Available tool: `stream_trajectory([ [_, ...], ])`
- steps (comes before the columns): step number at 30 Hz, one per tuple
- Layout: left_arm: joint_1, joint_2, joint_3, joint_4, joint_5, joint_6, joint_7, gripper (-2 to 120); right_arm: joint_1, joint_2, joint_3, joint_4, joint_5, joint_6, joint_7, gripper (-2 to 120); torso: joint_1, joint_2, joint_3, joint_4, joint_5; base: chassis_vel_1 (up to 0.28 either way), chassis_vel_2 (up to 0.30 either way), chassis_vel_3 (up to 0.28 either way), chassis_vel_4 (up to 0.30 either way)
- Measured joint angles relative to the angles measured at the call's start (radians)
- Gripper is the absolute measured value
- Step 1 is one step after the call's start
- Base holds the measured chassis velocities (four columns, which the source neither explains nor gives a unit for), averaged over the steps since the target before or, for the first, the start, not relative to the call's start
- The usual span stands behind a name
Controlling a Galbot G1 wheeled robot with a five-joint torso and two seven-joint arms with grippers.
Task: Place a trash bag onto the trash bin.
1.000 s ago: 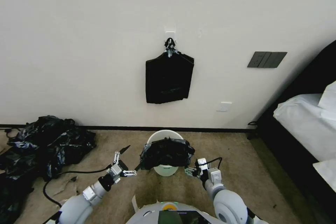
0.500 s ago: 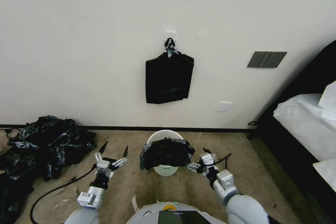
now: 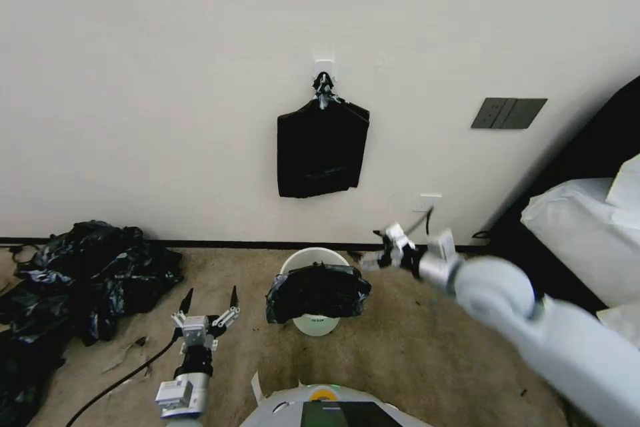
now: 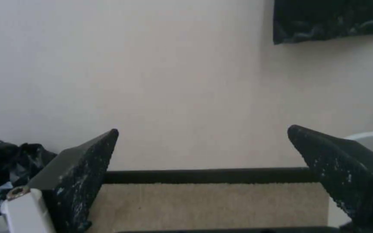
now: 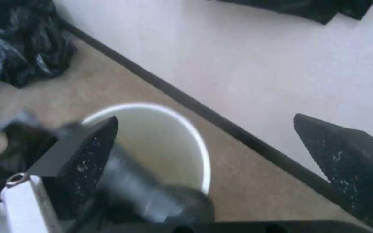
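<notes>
The cream trash bin [image 3: 313, 255] stands on the carpet near the wall. The black trash bag [image 3: 319, 292] hangs crumpled over the near half of its rim and front, leaving the far rim bare. My right gripper [image 3: 379, 252] is raised by the bin's right rear edge, open and holding nothing. In its wrist view the open fingers [image 5: 87, 152] frame the bin [image 5: 165, 136], with the bag [image 5: 152, 197] a blur below. My left gripper [image 3: 211, 296] hovers low to the left of the bin, open and apart from it. In the left wrist view it [image 4: 203, 131] faces the wall.
A flat black bundle [image 3: 322, 147] hangs from a wall hook above the bin. A big mound of black bags [image 3: 80, 273] lies on the floor at the left. A bed [image 3: 587, 233] stands at the right. A black cable [image 3: 120, 380] runs across the carpet.
My right arm has swung up from low beside the bin's right side to its rear right edge. My left gripper drew back to the left and slightly up. The bag stays on the bin.
</notes>
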Motion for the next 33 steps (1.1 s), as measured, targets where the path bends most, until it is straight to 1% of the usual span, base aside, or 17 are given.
stream_trajectory([
  [1, 0.002, -0.007, 0.005, 0.0, 0.012, 0.006, -0.003, 100, 0.119, -0.006, -0.081, -0.073, 0.044, -0.007, -0.031, 100, 0.0, 0.0, 0.0, 0.0002, -0.0005, 0.0, 0.0, 0.0, 0.0],
  [2, 0.002, -0.007, 0.005, 0.0, 0.012, 0.006, -0.003, 100, 0.119, -0.006, -0.081, -0.073, 0.044, -0.007, -0.031, 100, 0.0, 0.0, 0.0, 0.0002, -0.0005, 0.0, 0.0, 0.0, 0.0],
  [5, 0.012, -0.016, 0.014, -0.011, 0.057, 0.035, -0.02, 100, 0.384, -0.003, -0.28, -0.247, 0.09, -0.013, -0.121, 100, 0.0, 0.0, 0.0, -0.0001, -0.0001, 0.0, 0.0, 0.0, 0.0],
  [6, 0.012, -0.016, 0.014, -0.011, 0.057, 0.035, -0.02, 100, 0.384, -0.003, -0.28, -0.247, 0.09, -0.013, -0.121, 100, 0.0, 0.0, 0.0, -0.0001, -0.0001, 0.0, 0.0, 0.0, 0.0],
  [7, 0.016, -0.017, 0.016, -0.016, 0.07, 0.044, -0.025, 100, 0.447, 0.004, -0.334, -0.284, 0.092, -0.012, -0.148, 100, 0.0, 0.0, 0.0, -0.0004, -0.0005, 0.0, 0.0, 0.0, 0.0],
  [8, 0.024, -0.02, 0.018, -0.027, 0.085, 0.059, -0.032, 100, 0.538, 0.022, -0.422, -0.338, 0.09, -0.012, -0.192, 100, 0.0, 0.0, 0.0, 0.0001, -0.0013, 0.0, 0.0, 0.0, 0.0],
  [9, 0.035, -0.025, 0.02, -0.044, 0.101, 0.087, -0.042, 100, 0.632, 0.057, -0.527, -0.399, 0.064, -0.012, -0.254, 100, 0.0, 0.0, 0.0, 0.0, 0.0, 0.0, 0.0, 0.0, 0.0],
  [10, 0.035, -0.025, 0.02, -0.044, 0.101, 0.087, -0.042, 100, 0.632, 0.057, -0.527, -0.399, 0.064, -0.012, -0.254, 100, 0.0, 0.0, 0.0, 0.0, 0.0, 0.0, 0.0, 0.0, 0.0],
  [12, 0.044, -0.034, 0.022, -0.064, 0.122, 0.144, -0.054, 100, 0.756, 0.129, -0.689, -0.48, 0.023, -0.012, -0.338, 100, 0.0, 0.0, 0.0, -0.0002, -0.0002, 0.0, 0.0, 0.0, 0.0],
  [14, 0.044, -0.035, 0.024, -0.066, 0.127, 0.153, -0.058, 100, 0.778, 0.143, -0.716, -0.495, 0.021, -0.011, -0.35, 100, 0.0, 0.0, 0.0, 0.0001, -0.0001, 0.0, 0.0, 0.0, 0.0],
  [15, 0.044, -0.038, 0.03, -0.071, 0.144, 0.169, -0.066, 100, 0.849, 0.194, -0.792, -0.557, 0.01, -0.011, -0.385, 100, 0.0, 0.0, 0.0, 0.0001, -0.0011, 0.0, 0.0, 0.0, 0.0],
  [16, 0.043, -0.041, 0.034, -0.074, 0.153, 0.174, -0.067, 100, 0.885, 0.225, -0.832, -0.596, 0.005, -0.011, -0.4, 100, 0.0, 0.0, 0.0, 0.0003, -0.0011, 0.0, 0.0, 0.0, 0.0],
  [22, 0.033, -0.049, 0.049, -0.081, 0.163, 0.176, -0.067, 100, 0.934, 0.345, -0.941, -0.717, -0.046, -0.009, -0.436, 100, 0.0, 0.0, 0.0, 0.0, -0.0005, 0.0, 0.0, 0.0, 0.0],
  [26, 0.021, -0.039, 0.042, -0.081, 0.156, 0.186, -0.066, 100, 0.928, 0.378, -0.98, -0.739, -0.079, -0.009, -0.448, 100, 0.0, 0.0, 0.0, 0.0, -0.0004, 0.0, 0.0, 0.0, 0.0],
  [29, 0.009, -0.012, 0.035, -0.117, 0.125, 0.254, -0.061, 100, 0.944, 0.397, -1.013, -0.776, -0.088, -0.008, -0.482, 100, 0.0, 0.0, 0.0, -0.0003, -0.0005, 0.0, 0.0, 0.0, 0.0],
  [30, 0.009, -0.012, 0.035, -0.117, 0.125, 0.254, -0.061, 100, 0.944, 0.397, -1.013, -0.776, -0.088, -0.008, -0.482, 100, 0.0, 0.0, 0.0, -0.0003, -0.0005, 0.0, 0.0, 0.0, 0.0],
  [33, 0.003, -0.007, 0.037, -0.144, 0.12, 0.311, -0.057, 100, 0.952, 0.41, -1.027, -0.798, -0.058, -0.008, -0.499, 100, 0.0, 0.0, 0.0, -0.0004, -0.0004, 0.0, 0.0, 0.0, 0.0],
])
